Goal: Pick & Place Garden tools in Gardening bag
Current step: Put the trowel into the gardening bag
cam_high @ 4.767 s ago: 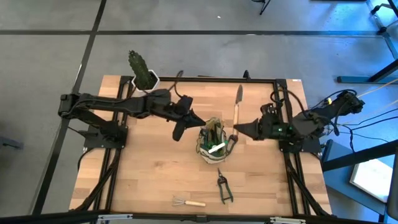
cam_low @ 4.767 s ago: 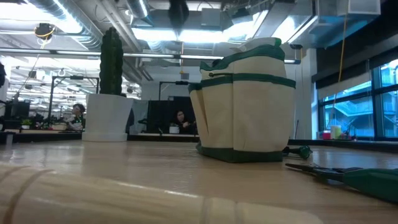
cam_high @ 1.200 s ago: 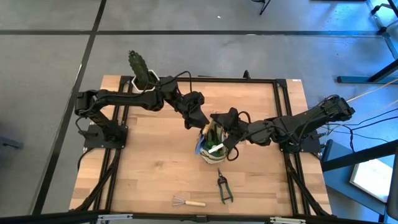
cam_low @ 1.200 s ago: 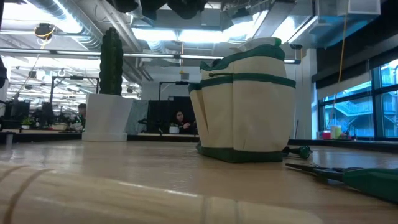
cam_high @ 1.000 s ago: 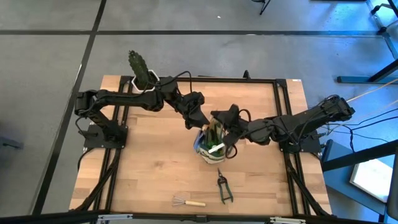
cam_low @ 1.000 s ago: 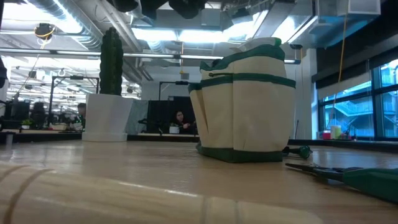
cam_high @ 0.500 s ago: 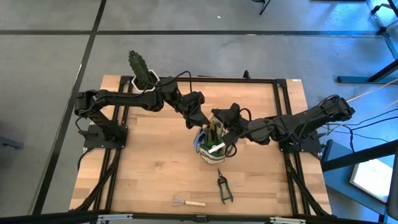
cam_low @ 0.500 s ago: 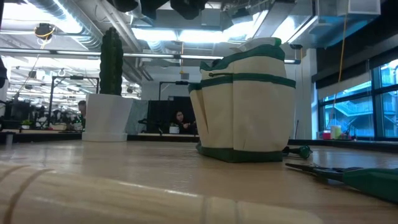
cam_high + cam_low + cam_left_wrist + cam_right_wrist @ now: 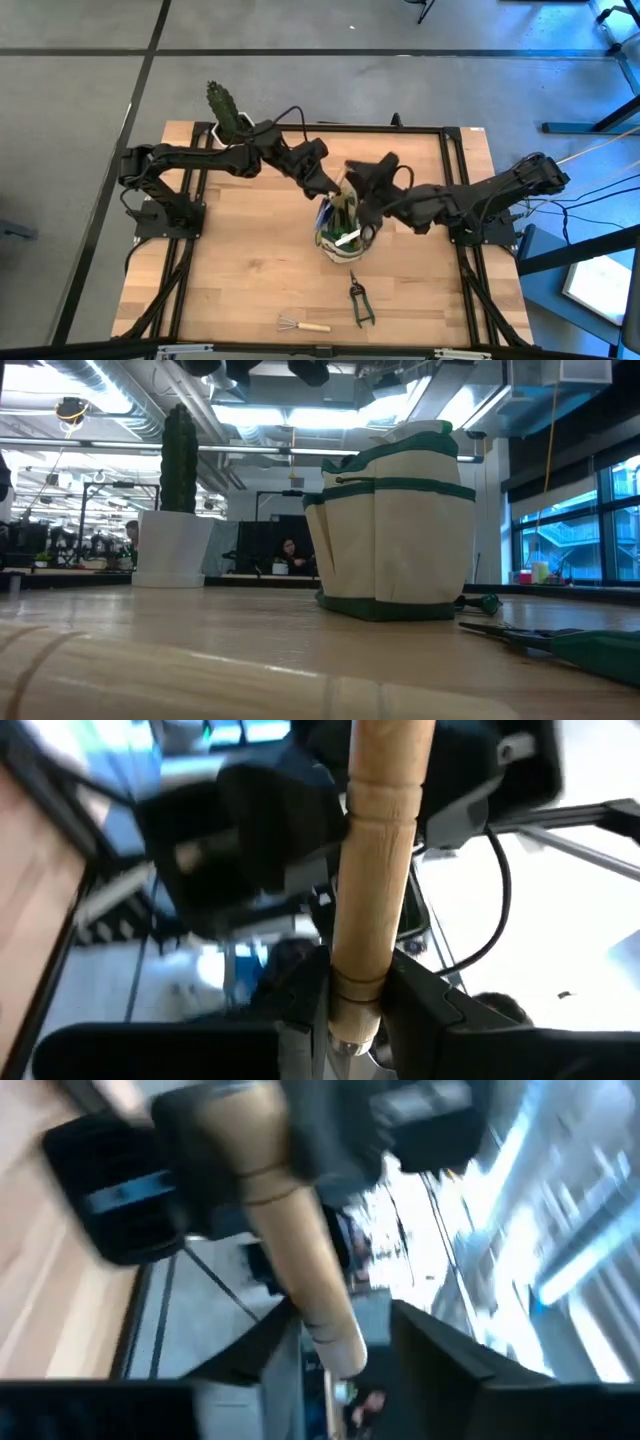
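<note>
At the near edge of the pale wooden slatted table lies a small wire rake with a light wooden handle, and just beside it, toward the right arm's side, a pair of dark pruning shears with green grips; both lie flat on the boards, apart from each other.

Mid-table stands the cream fabric gardening bag with green trim, upright, with several tool handles poking out of its mouth (the low view shows its side pockets and green binding).

Both grippers meet just above the bag's far rim. The left gripper is clamped on a turned wooden tool handle: in the left wrist view its fingers press the handle's lower end from both sides. The right gripper is at the same handle; in the right wrist view its fingers stand to either side with gaps showing, so they appear parted, not gripping.

At the far corner on the left arm's side sits a green cactus in a white pot.
</note>
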Controlling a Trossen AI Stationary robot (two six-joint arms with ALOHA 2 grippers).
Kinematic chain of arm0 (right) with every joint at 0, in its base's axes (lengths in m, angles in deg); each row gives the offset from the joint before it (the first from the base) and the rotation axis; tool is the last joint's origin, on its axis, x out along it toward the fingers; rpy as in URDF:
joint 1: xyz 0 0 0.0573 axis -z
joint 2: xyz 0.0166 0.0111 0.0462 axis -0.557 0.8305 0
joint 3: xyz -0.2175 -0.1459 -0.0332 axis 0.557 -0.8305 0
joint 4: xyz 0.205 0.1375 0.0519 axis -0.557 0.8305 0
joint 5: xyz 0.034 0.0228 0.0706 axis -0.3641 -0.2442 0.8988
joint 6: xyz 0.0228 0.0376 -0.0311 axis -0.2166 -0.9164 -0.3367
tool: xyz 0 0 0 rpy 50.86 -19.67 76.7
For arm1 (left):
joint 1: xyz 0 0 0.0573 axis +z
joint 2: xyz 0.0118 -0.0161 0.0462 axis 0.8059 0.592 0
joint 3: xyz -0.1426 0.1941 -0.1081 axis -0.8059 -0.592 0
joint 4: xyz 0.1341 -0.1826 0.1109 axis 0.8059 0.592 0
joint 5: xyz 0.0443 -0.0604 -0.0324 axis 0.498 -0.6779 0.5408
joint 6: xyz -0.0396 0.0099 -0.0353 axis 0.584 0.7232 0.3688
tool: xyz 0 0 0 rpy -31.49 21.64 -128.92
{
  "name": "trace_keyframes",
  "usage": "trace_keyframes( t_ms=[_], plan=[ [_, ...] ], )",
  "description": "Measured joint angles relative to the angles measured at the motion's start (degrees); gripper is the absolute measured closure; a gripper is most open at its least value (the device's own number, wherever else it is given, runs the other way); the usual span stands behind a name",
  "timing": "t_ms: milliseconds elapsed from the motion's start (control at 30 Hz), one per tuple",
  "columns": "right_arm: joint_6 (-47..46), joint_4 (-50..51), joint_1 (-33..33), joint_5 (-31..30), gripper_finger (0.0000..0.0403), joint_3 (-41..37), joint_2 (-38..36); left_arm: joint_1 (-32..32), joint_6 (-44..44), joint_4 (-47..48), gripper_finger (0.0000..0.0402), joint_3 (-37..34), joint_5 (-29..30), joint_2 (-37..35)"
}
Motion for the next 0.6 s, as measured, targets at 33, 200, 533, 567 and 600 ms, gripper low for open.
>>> trace_keyframes(
  t_ms=[33, 200, 533, 567, 600],
  plan=[
    [-0.9, -2.6, 0.0, -1.5, 0.0221, 0.0, 0.0, 0.0, -1.1, -0.5, 0.0336, 0.0, 1.4, -0.2],
    [-6.7, -8.8, 0.0, -13.3, 0.0142, 0.0, 0.0, 0.0, -6.6, 2.5, 0.0336, -0.3, 6.8, -1.0],
    [-23.1, -10.1, -3.7, -27.6, 0.0080, 0.3, -3.0, -4.6, -28.4, 24.4, 0.0336, -0.5, 25.9, -5.1],
    [-25.1, -10.2, -3.9, -28.6, 0.0080, 0.3, -3.1, -5.4, -30.0, 25.0, 0.0336, -0.6, 28.8, -5.5],
    [-27.4, -10.0, -3.9, -29.6, 0.0080, 0.3, -3.3, -6.2, -31.7, 24.6, 0.0336, -0.5, 32.0, -6.0]
  ],
)
